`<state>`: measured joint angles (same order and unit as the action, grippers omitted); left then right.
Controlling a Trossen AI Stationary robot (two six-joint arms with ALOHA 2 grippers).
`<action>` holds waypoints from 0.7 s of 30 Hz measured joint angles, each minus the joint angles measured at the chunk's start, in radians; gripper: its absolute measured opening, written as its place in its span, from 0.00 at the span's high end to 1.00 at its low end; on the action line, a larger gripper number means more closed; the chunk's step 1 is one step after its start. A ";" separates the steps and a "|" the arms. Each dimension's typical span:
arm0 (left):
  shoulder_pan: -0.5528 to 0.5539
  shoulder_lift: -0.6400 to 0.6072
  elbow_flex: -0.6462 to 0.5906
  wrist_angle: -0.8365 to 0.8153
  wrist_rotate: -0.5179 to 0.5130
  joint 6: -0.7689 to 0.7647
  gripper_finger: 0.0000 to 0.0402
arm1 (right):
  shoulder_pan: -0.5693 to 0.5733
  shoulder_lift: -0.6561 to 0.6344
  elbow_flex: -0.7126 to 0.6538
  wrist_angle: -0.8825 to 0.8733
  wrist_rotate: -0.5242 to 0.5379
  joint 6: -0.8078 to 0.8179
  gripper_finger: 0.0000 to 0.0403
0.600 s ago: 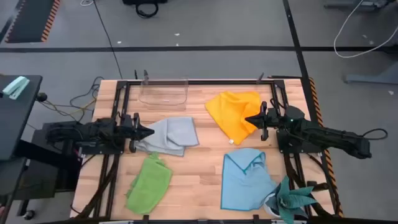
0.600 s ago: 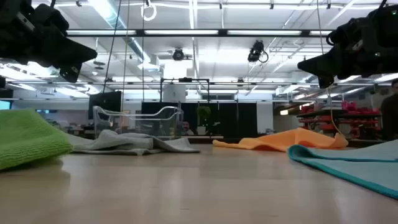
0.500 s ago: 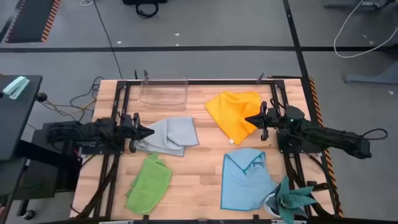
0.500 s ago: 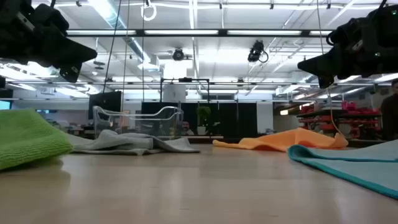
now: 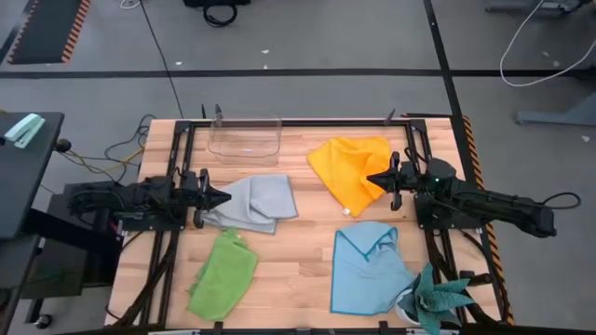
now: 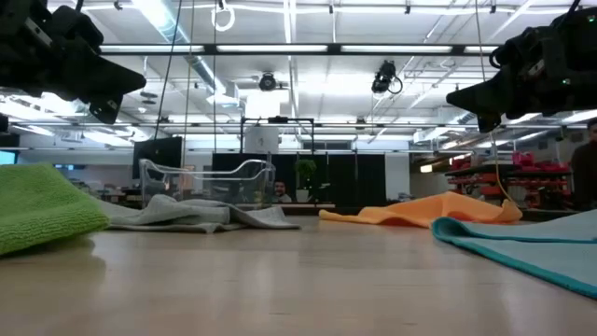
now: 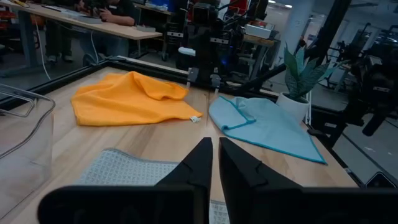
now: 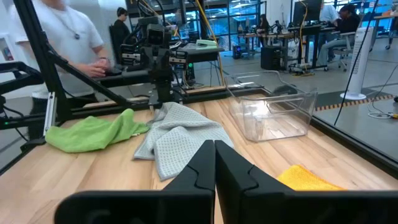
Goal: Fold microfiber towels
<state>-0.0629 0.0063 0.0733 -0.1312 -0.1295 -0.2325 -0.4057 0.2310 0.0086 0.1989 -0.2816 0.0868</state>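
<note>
Only the high and low views take in all four towels on the desk [image 5: 298, 279]: grey towel [image 5: 256, 203], orange-yellow towel [image 5: 349, 167], lime green towel [image 5: 223, 272] and light blue towel [image 5: 368, 265]. The right wrist view adds a person behind the desk (white shirt, seated).

The left pincer [image 5: 223, 197], fingers pressed together and empty, hangs above the grey towel's edge. The right pincer [image 5: 374, 177], likewise closed on nothing, hangs over the orange-yellow towel's edge. Both arms stretch level, pointing inward at each other.
</note>
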 joint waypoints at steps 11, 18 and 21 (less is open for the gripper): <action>0.000 0.000 0.000 0.000 0.000 0.000 0.94 | 0.000 0.000 0.000 0.000 0.000 0.000 0.98; 0.000 0.000 0.000 0.000 0.000 0.000 0.92 | 0.000 0.000 0.000 0.000 0.000 0.000 0.98; 0.000 0.000 0.000 0.000 0.000 0.000 0.91 | 0.000 0.000 0.000 0.000 0.000 0.000 0.98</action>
<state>-0.0628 0.0059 0.0734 -0.1314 -0.1295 -0.2325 -0.4053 0.2310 0.0086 0.1989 -0.2817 0.0864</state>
